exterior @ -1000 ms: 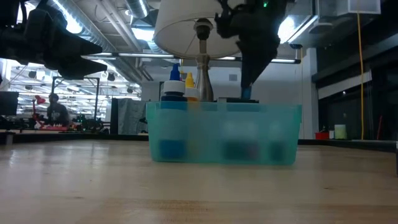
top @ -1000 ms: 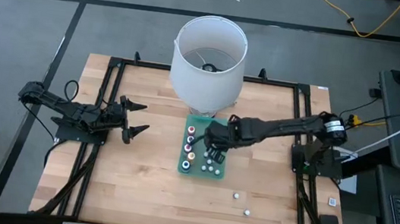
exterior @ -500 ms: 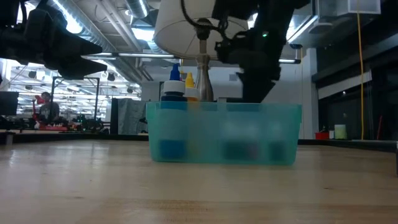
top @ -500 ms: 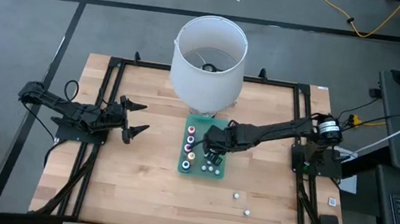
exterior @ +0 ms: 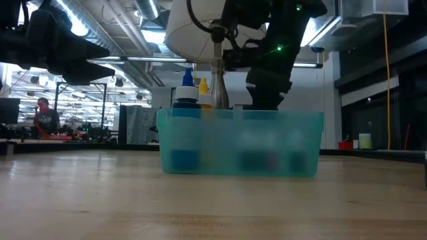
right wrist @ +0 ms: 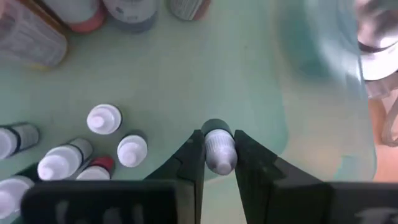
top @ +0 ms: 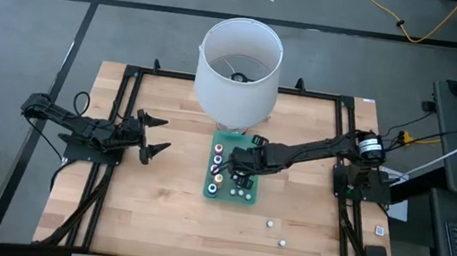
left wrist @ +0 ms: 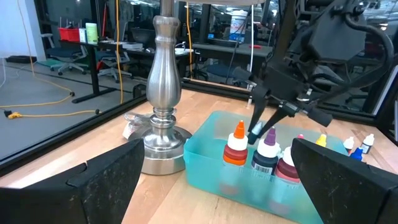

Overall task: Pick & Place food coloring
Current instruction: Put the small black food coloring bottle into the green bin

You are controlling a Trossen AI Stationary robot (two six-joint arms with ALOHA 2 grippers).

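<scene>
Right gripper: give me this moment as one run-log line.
right gripper: shut on white-capped bottle, over teal bin | left gripper: open, waiting at table's left | lamp: behind bin

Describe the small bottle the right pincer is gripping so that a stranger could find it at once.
Start at the white lamp; in front of it sits the teal bin. Inside, the white-capped bottle stands alone between the right pincer fingers, apart from the cluster of bottles.

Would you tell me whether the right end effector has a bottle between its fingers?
Yes, the right wrist view shows the right end effector closed on a small white-capped bottle above the teal tray.
</scene>
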